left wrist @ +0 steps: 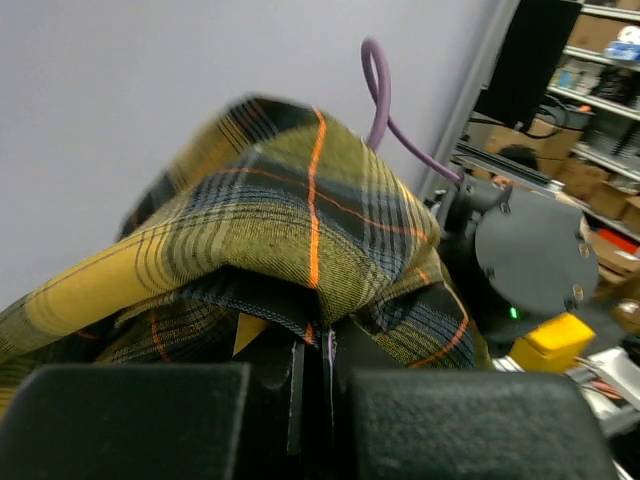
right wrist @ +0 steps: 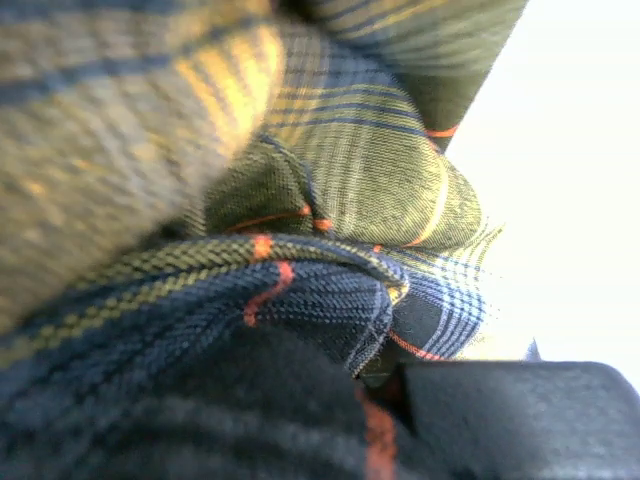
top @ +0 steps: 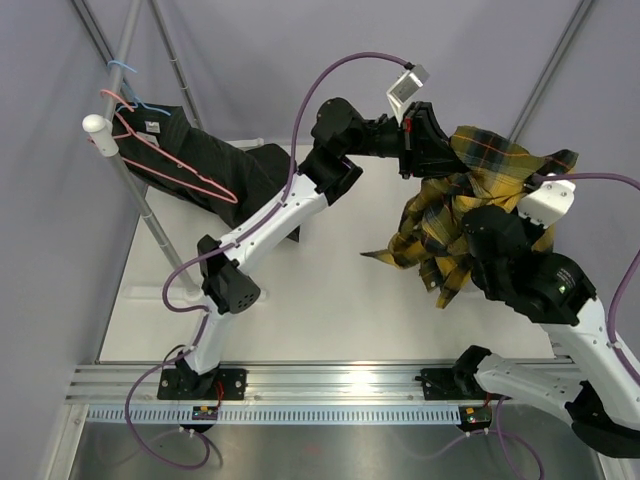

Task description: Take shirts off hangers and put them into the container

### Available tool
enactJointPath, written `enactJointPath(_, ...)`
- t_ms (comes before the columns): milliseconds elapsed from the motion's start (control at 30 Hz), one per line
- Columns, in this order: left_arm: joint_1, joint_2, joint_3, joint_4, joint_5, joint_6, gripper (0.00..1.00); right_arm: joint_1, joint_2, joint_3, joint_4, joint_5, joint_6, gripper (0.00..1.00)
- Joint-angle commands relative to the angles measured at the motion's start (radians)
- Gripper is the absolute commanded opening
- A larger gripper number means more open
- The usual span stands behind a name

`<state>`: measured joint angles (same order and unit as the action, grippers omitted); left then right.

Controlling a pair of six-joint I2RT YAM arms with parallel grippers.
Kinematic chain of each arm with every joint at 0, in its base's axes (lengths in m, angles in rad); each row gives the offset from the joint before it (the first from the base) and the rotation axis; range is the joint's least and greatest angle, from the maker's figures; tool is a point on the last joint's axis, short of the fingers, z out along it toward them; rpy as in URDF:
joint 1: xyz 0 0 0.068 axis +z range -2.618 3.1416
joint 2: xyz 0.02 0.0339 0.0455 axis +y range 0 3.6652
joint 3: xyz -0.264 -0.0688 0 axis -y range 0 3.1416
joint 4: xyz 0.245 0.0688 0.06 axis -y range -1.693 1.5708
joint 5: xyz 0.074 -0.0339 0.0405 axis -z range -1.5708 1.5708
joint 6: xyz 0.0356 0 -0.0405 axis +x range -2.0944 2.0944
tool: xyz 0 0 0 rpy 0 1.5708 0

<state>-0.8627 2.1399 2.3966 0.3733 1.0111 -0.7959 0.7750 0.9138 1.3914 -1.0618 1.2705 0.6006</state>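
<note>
Pinching the plaid shirt [top: 485, 155], left jaws are clenched; right jaws' state unclear amid cloth.

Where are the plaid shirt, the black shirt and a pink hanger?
plaid shirt [top: 445, 205]: top view, bunched middle.
black shirt [top: 215, 165]: top view, body.
pink hanger [top: 230, 196]: top view, lower corner.

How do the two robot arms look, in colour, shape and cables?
Both arms have white tubular links and black joint housings: the left arm, the right arm. A purple cable runs along each. Each wrist carries a white camera block. The fingers are black and blocky.
</note>
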Motion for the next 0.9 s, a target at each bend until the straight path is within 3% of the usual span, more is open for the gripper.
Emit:
enactJointPath(0, -0.007, 0.032, 0.013, 0.095, 0.113, -0.152, 0.00, -0.081, 0.026, 0.025, 0.163, 0.125, -0.183, 0.18)
enactJointPath(233, 0.051, 0.133, -0.016, 0.121, 0.115, -0.249, 0.02, -0.276, 0.121, -0.106, 0.177, -0.099, -0.119, 0.20)
enactJointPath(467, 0.131, 0.287, -0.048, 0.125, 0.081, -0.376, 0.03, -0.329, 0.237, -0.184, 0.164, -0.253, -0.009, 0.29)
enactJointPath(600, 0.157, 0.365, -0.017, 0.015, 0.063, -0.365, 0.03, -0.370, 0.221, -0.238, 0.223, -0.368, -0.004, 0.39)
enactJointPath(767, 0.157, 0.408, -0.010, -0.105, 0.040, -0.299, 0.03, -0.372, 0.182, -0.281, 0.229, -0.462, 0.033, 0.67)
enactJointPath(867, 0.145, 0.396, -0.056, -0.093, 0.037, -0.278, 0.02, -0.372, 0.111, -0.313, 0.267, -0.491, 0.015, 0.83)
